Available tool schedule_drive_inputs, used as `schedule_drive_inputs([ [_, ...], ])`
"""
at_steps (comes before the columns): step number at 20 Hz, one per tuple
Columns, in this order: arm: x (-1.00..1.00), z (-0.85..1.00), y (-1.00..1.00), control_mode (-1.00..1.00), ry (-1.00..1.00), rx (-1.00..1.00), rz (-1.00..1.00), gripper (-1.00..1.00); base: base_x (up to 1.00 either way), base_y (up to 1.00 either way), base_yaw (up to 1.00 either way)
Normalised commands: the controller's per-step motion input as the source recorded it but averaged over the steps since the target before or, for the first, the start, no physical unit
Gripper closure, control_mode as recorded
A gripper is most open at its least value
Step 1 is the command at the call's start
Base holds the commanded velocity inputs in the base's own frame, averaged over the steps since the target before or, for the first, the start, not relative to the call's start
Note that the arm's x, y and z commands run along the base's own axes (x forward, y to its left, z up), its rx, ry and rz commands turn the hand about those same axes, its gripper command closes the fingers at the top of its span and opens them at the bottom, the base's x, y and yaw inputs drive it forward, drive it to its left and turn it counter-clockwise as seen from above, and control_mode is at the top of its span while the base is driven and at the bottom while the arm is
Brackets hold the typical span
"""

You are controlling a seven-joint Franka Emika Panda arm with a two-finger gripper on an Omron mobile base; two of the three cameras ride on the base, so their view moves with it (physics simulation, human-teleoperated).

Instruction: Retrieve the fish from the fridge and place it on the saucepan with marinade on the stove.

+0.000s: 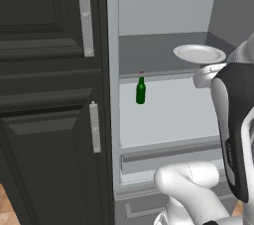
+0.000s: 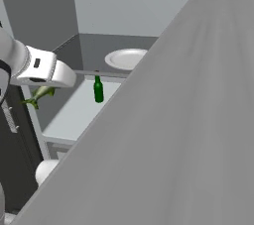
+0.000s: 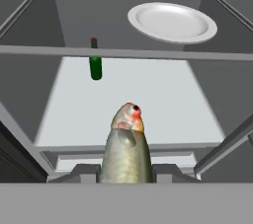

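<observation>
The fish (image 3: 126,149) is clamped between the narrowly parted fingers of the gripper (image 3: 126,172), held in front of the open fridge (image 1: 163,120). Farther in, a green bottle (image 3: 95,62) is seen standing on the lower shelf; a white plate (image 3: 172,21) is set on the upper shelf.

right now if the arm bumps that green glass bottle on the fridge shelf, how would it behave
The tall, narrow green glass bottle stands upright on a small base, so it would probably tip rather than slide. Round-bodied, it would likely roll across the flat pale shelf. If it is glass, it may break.
</observation>
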Motion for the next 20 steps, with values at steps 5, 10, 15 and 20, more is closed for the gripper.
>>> schedule_drive_inputs([
  [5,0.0,-0.03,0.0,-1.0,0.0,0.03,0.0,1.0,0.0,0.0,0.0],
  [10,0.0,-0.02,0.0,1.0,0.0,0.0,0.0,1.0,-0.45,0.01,0.0],
  [15,0.0,0.0,0.0,1.0,0.0,0.0,0.0,1.0,-1.0,0.47,0.0],
  [20,0.0,0.0,0.0,1.0,0.0,0.0,0.0,1.0,-1.0,0.83,0.0],
])
